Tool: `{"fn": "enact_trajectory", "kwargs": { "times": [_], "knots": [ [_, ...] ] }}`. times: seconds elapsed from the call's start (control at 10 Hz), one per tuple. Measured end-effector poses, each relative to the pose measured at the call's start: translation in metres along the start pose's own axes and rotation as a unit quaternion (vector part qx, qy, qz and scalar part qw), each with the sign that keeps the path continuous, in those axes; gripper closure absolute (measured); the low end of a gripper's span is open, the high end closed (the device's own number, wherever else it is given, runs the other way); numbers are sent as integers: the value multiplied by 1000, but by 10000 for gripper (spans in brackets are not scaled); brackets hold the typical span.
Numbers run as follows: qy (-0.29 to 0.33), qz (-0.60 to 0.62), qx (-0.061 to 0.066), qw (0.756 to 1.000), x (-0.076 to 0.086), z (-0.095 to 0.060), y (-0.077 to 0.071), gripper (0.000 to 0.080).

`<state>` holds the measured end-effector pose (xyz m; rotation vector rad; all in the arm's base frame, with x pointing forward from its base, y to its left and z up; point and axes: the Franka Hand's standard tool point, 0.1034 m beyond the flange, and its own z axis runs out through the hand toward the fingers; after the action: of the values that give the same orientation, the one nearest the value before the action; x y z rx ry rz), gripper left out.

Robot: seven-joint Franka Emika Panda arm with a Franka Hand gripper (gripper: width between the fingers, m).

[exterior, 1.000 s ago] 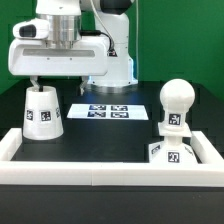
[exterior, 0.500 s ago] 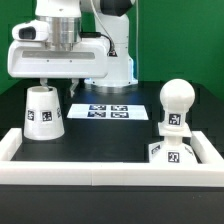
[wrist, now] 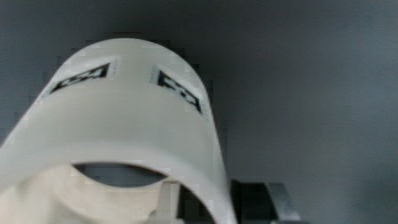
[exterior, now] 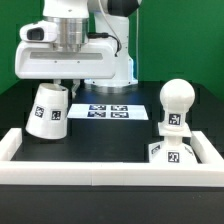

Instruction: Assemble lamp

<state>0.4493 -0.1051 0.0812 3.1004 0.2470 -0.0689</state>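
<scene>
End effector [exterior: 57,84] closed on the shade [exterior: 48,110], pinching its narrow top rim, with one finger [wrist: 254,197] outside the wall in the wrist view. Shade now tipped over to one side and lifted a little at its wide end, no longer standing straight and flat on the table [exterior: 100,135] as half a second ago. Arm also moved a bit toward the exterior view's right. Looks like the start of a lift, so the pick-up step seems done and the carry is next.

Bulb [exterior: 176,99] already standing on the base [exterior: 172,150], well apart from the shade, near the exterior view's right, inside the white frame [exterior: 100,170]. Marker board [exterior: 108,111] flat on the table between them, farther back. Still to do: carry the shade over and set it down on the bulb. Tipped shade could slip, so a slow, steady move is best.
</scene>
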Motion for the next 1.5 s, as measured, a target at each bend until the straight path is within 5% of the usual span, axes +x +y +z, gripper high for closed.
{"fn": "enact_trajectory", "kwargs": {
  "times": [0.3, 0.6, 1.1, 1.3, 1.5],
  "knots": [
    [-20, 20, 26, 999, 5, -32, -34, 756],
    [-25, 21, 69, 997, 22, -77, -44, 755],
    [-28, 23, 71, 997, 26, -80, -46, 755],
    [-39, 24, 85, 995, 43, -98, -70, 755],
    [-39, 43, 86, 995, 69, -120, -91, 755]
  ]
}}
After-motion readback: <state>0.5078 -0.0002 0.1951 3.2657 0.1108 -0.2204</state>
